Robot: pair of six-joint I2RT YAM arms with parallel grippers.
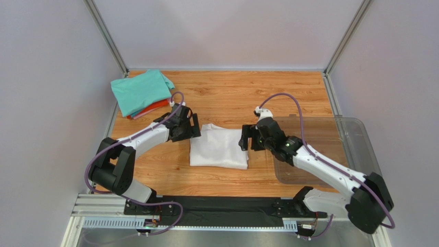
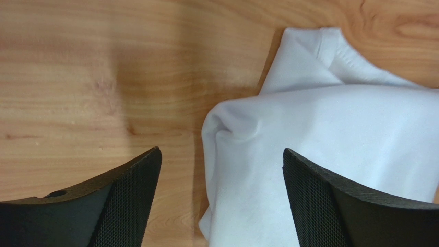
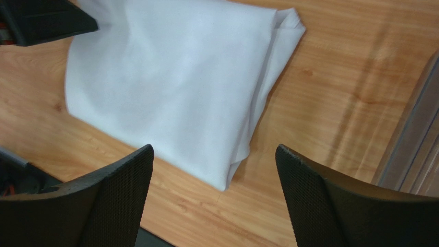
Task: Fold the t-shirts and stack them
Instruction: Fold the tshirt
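Flanking the folded white t-shirt [image 1: 219, 147] on the table [image 1: 232, 98], the left gripper [image 1: 189, 127] and right gripper [image 1: 247, 139] hung spread and empty, and with folding seemingly done, the next move called for pinching its edges and lifting it onto the teal-topped stack [image 1: 140, 91].

The wooden desk [image 1: 232, 92] carries a folded white t-shirt [image 1: 219, 147] at its middle, a pile in the far left corner with a teal shirt [image 1: 140, 91] on top, and a clear plastic bin [image 1: 360, 135] along the right side.
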